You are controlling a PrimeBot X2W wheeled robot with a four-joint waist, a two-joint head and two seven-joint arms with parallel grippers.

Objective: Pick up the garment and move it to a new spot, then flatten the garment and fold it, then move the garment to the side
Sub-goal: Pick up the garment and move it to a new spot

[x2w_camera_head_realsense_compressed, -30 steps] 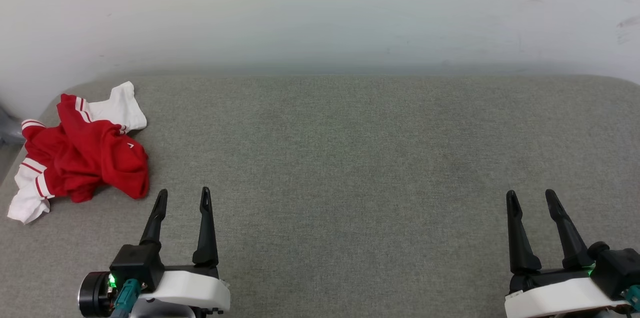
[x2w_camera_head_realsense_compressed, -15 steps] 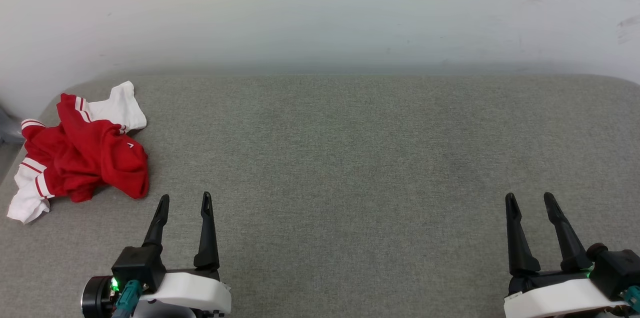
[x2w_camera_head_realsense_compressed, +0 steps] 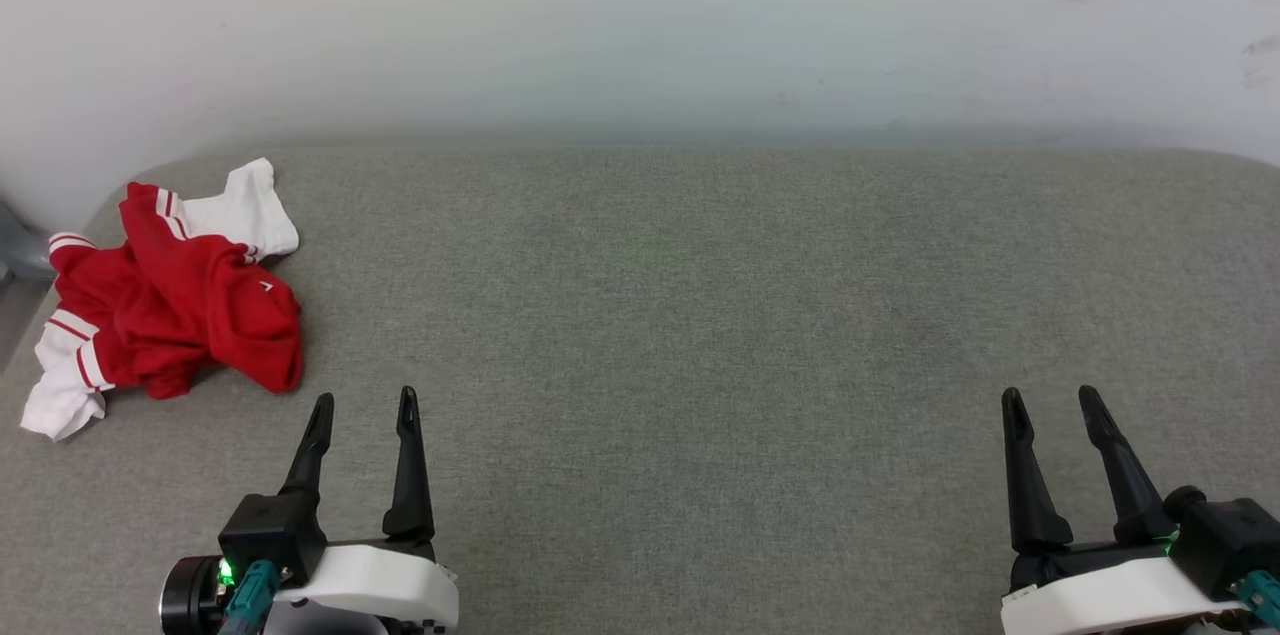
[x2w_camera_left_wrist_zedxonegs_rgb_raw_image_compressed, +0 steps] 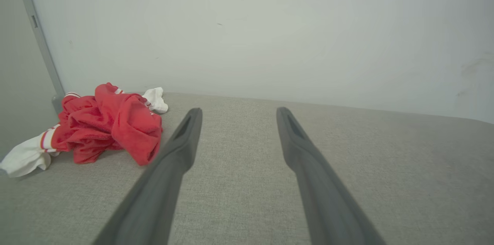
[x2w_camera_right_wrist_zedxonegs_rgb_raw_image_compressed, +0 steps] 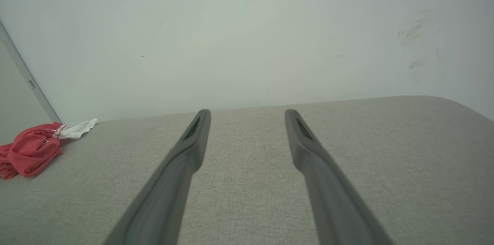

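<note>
Both of my grippers stand with jaws spread and grip nothing. My left gripper [x2w_camera_head_realsense_compressed: 365, 397] sits low at the left of the head view and my right gripper [x2w_camera_head_realsense_compressed: 1050, 394] low at the right, each with two long, dark, tapering fingers above the cloth surface.

The garment [x2w_camera_head_realsense_compressed: 180, 315] lies crumpled in a soft heap at the far left of the bench [x2w_camera_head_realsense_compressed: 700, 315], near its rounded back corner. It is ahead and to the left of my left gripper and apart from it. The garment is red knit, with white short sleeves splayed out at the front and back of the heap and red-and-white striped trim at the cuffs. A tiny white mark on the top fold may be a logo, but it is too small to be sure.

The bench is covered in grey-green woven fabric, matte and finely grained, with rounded edges. Behind it rises a smooth pale wall [x2w_camera_head_realsense_compressed: 640, 15], scuffed at the right. From the garment's heap a wide, flat stretch of fabric runs to the right edge, passing between and beyond my grippers.
</note>
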